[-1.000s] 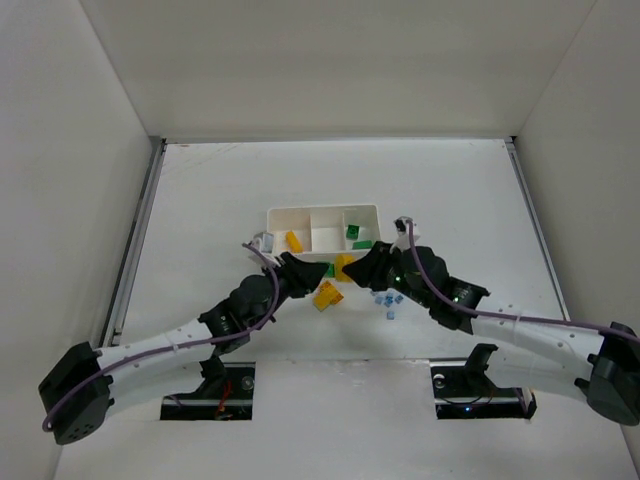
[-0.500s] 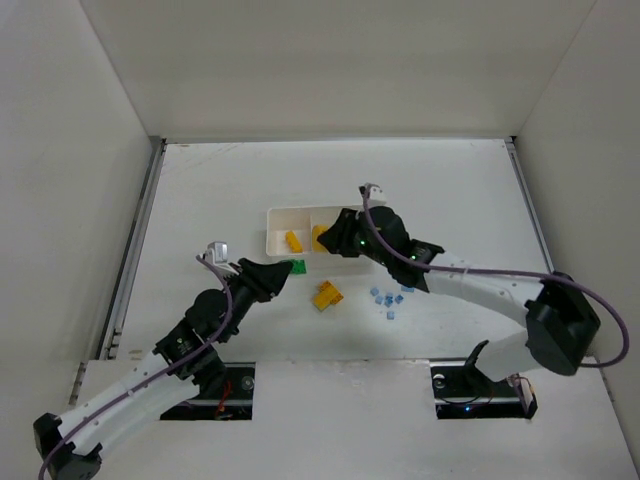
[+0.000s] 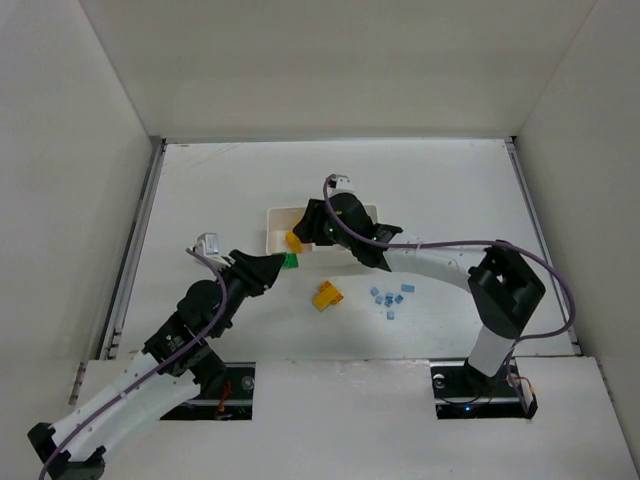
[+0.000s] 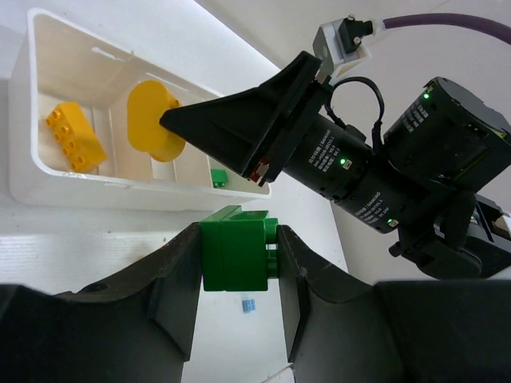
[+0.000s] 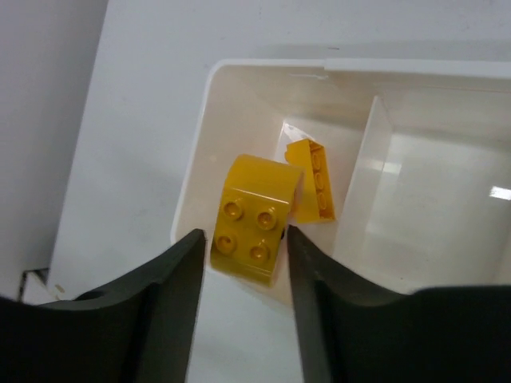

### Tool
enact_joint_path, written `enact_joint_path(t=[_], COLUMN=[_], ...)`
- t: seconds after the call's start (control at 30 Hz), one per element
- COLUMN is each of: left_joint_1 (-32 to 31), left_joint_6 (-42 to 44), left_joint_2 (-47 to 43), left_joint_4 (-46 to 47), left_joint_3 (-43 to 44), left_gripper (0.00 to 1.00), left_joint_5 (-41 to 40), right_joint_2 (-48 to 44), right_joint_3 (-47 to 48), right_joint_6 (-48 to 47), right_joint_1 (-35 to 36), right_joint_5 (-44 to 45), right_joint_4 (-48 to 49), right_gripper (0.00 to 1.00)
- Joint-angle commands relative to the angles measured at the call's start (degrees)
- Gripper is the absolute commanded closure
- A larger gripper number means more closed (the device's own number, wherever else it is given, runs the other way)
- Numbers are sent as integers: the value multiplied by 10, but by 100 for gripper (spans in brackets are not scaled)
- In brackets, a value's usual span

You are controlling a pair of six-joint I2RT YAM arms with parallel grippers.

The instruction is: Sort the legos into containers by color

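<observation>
- Placement: right gripper (image 5: 243,243) is letting go of yellow brick (image 5: 254,215) above tray's (image 5: 194,159) end compartment (image 5: 263,112); brick to land inside walls.
- Standby: left gripper (image 4: 238,263) clamps green brick (image 4: 233,243); hold clear.

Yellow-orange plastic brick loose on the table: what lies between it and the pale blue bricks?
Nothing: top external view shows bare table between yellow-orange brick and pale blue bricks.

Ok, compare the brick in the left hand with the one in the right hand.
The green brick in the left hand looks boxy; the yellow brick in the right hand has one rounded side. The green brick is outside the tray, short of its wall; the yellow brick is over its end compartment. Only the green brick is clamped; the right hand is letting the yellow one go.
</observation>
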Motion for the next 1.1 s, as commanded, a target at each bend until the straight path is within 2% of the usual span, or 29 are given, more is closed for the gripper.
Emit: enact_joint_path(t=[0.0,0.07,0.23,0.37,0.47,0.57,0.63,0.73,0.87,1.07], left_joint_1=[10,12,21,42,71,86,86,80,86,83], left_joint_6=[-31,-35,-46,-48,-59,-75,-91,-107,-124,-147], left_joint_2=[16,24,61,129,186,232,249,256,258,272], left_joint_4=[-46,-59,-67,-69,-63,-43,-25,-5,17,58], left_joint_3=[38,50,81,118,134,134,127,117,106,95], left_gripper=[87,87,85,84,84,85,85,85,84,84], left_joint_5=[-8,2,58,174,289,384,422,455,480,510], right_joint_2=[-8,-29,-148,-283,-376,-443,-463,-474,-464,-436], right_joint_3=[30,10,-97,-218,-280,-309,-310,-305,-293,-274], right_joint_6=[9,8,-34,-108,-169,-246,-275,-292,-308,-324], right_joint_1=[4,4,0,4,46,130,156,164,164,155], right_joint_5=[6,14,26,-1,-60,-84,-73,-70,-105,-106], right_joint_4=[18,23,40,76,83,80,67,40,8,-22], right_gripper=[44,36,36,41,41,33,27,24,24,25])
